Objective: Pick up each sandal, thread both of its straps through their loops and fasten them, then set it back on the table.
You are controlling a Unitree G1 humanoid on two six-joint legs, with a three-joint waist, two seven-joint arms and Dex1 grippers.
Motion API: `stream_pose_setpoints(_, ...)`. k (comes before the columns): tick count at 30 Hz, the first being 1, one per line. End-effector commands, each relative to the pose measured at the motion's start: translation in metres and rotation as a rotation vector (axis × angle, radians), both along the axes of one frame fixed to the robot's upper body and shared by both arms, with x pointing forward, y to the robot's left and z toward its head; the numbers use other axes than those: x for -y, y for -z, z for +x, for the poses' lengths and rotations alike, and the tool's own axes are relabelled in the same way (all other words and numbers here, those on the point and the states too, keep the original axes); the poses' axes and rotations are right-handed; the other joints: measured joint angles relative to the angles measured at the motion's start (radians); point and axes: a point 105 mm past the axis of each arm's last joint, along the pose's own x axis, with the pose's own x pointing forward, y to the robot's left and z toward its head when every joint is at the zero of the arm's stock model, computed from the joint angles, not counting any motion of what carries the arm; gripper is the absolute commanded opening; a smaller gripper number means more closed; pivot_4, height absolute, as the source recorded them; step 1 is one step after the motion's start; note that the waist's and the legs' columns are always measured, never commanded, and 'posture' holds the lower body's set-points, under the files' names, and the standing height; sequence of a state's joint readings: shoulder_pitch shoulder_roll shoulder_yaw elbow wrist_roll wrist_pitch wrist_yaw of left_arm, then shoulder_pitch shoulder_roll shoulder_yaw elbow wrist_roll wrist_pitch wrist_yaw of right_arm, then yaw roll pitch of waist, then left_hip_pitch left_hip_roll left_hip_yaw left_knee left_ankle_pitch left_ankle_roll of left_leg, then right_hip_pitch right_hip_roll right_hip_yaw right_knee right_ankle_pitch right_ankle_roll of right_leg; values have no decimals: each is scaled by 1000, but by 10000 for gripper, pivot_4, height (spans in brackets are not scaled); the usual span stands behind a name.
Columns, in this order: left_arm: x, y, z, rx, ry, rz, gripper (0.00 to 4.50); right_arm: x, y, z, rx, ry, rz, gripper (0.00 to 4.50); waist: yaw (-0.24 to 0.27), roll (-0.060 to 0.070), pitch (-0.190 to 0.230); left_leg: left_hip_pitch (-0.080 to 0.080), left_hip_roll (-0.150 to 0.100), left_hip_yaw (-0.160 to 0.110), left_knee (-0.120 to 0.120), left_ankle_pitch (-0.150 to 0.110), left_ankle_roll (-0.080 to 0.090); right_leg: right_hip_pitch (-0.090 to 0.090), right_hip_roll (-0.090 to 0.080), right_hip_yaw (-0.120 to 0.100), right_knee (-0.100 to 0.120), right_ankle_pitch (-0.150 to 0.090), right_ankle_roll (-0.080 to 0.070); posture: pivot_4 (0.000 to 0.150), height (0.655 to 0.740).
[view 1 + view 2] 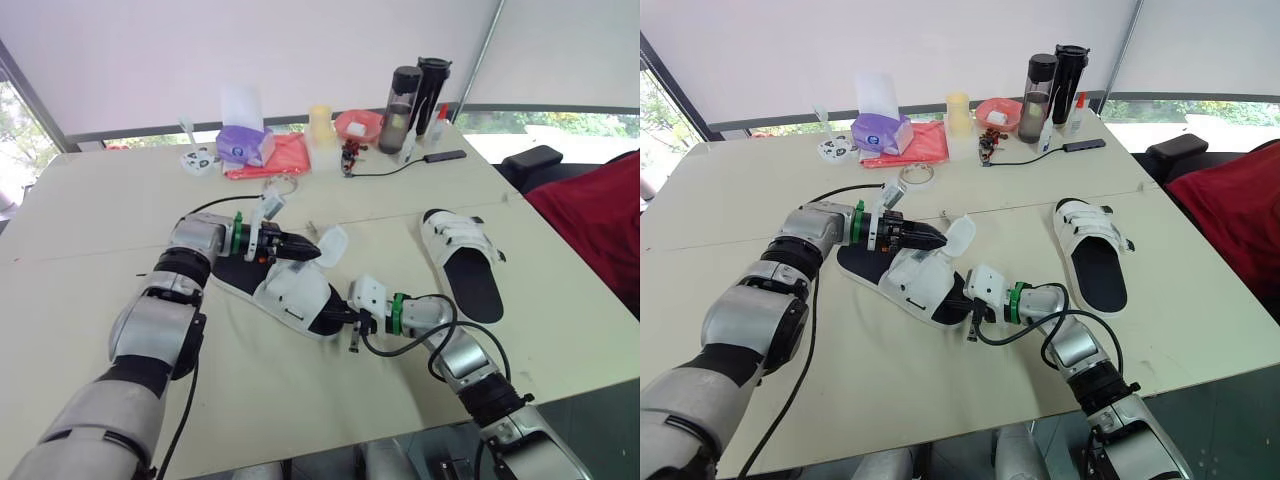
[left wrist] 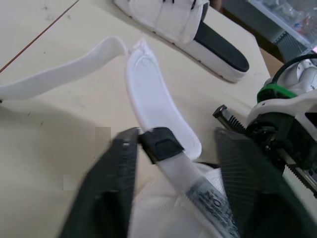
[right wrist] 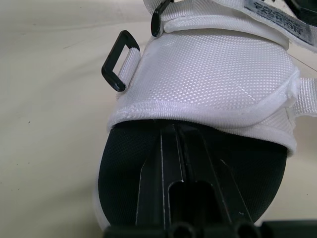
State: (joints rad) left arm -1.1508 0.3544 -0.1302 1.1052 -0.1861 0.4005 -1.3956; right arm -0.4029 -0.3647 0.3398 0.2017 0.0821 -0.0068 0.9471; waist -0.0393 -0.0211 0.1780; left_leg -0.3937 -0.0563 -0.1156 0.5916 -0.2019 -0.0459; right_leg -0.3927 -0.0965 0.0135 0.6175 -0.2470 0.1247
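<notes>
While spread astride strap [image 2: 159, 101], left pincer [image 2: 176, 139]; right pincer [image 3: 179, 131] pressed together at sandal [image 3: 208, 74] edge.

The far sandal [image 2: 173, 20] is cut off at the left wrist view's edge. The near sandal [image 1: 295, 290] has its sole [image 1: 232, 275] partly hidden by the left gripper [image 1: 308, 250]. Print on its label [image 2: 210, 193] is blurred.
</notes>
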Motion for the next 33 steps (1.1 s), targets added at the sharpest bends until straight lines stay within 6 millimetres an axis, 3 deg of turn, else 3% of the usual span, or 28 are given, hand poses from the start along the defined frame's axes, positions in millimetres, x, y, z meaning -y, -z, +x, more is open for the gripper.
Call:
stream_pose_setpoints(1,2,-15,1,43,21,-28,6805,5,42,-14,-135,3,-110,0,-1,0,0,0,0,0,0,0,0,0,0,0,0,0,0,1500,7400)
stream_pose_setpoints(2,1,-15,1,43,23,-28,1577,4,42,-14,-135,3,-110,0,-1,0,0,0,0,0,0,0,0,0,0,0,0,0,0,1500,7400)
stream_pose_setpoints(3,1,-15,1,43,24,-28,725,5,42,-14,-135,3,-111,0,-1,0,0,0,0,0,0,0,0,0,0,0,0,0,0,1500,7400)
stream_pose_setpoints(20,-17,-53,5,62,-31,-192,725,6,43,-13,-130,2,-122,0,-3,0,0,0,0,0,0,0,0,0,0,0,1,0,0,1500,7400)
stream_pose_setpoints(28,-19,-46,23,73,-192,-196,725,2,43,-13,-127,-5,-122,0,-3,0,0,1,0,0,1,0,0,0,0,0,2,0,0,1500,7400)
stream_pose_setpoints(33,-20,-30,29,65,-258,-160,725,3,44,-14,-129,-4,-122,0,-4,0,0,1,0,0,1,0,0,0,0,0,3,0,0,1500,7400)
